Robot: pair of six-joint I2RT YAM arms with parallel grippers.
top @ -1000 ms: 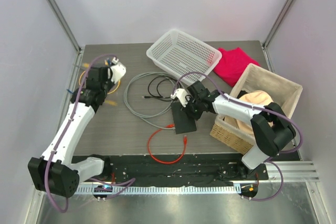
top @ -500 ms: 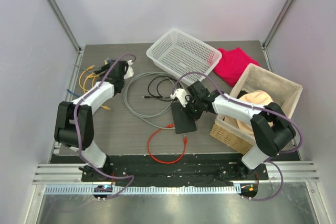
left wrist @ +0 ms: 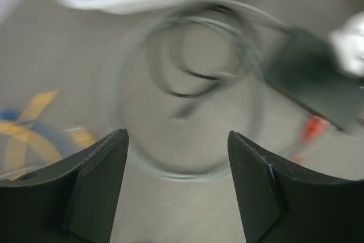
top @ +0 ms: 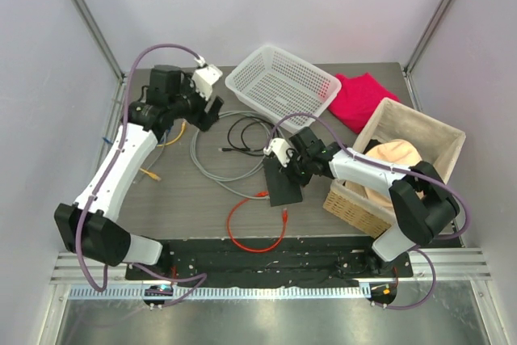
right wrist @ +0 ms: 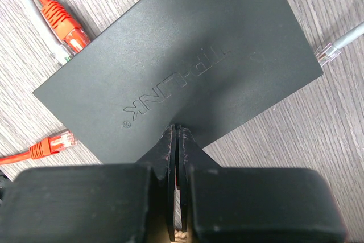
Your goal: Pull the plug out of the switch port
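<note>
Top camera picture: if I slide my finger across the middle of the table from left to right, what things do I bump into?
yellow cable → grey cable loop → black switch → wicker box

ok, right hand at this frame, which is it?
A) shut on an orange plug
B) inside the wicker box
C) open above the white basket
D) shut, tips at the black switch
D: the right wrist view shows the right hand with its fingers pressed together, nothing between them, tips at the near edge of the switch.
</note>
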